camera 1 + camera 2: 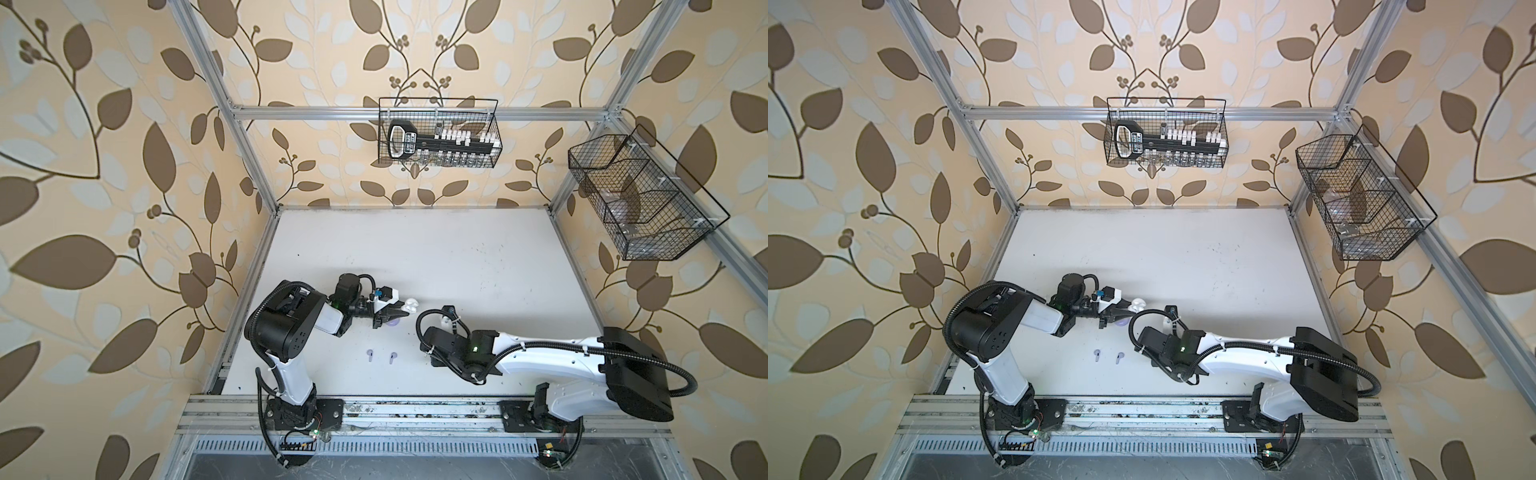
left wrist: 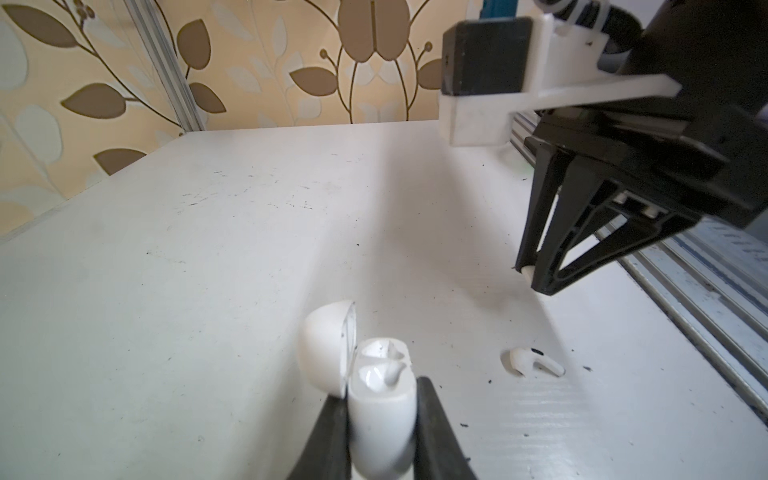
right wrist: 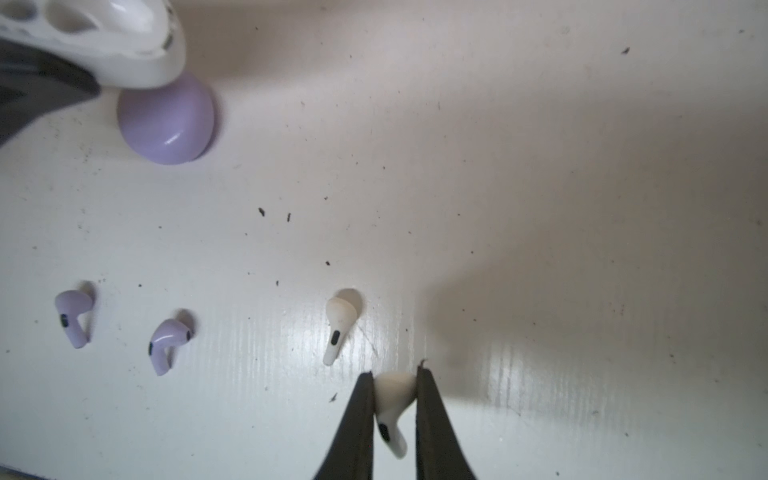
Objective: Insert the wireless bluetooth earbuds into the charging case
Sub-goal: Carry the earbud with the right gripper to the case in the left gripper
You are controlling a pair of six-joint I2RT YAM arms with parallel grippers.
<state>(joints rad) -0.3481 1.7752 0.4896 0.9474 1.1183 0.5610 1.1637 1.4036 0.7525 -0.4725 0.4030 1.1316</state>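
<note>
The step in hand appears to be seating the first white earbud [image 3: 392,401]. The right gripper [image 3: 395,372] is clamped on it, and the left gripper [image 2: 380,392] clamps the open white charging case [image 2: 380,424] mid-table [image 1: 457,257]. Both sockets look empty. The next move probably calls for lining the stem up with a socket. The second white earbud [image 3: 340,324] and the lavender earbuds [image 3: 75,316] lie nearer the front edge. No writing is legible.

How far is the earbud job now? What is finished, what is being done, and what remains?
Done: the white charging case is open, gripped by the left claw; it looks empty. In hand: the right claw is shut on one white earbud. Left: seating it, then the second white earbud and two lavender earbuds on the table; the lavender case is closed.
</note>
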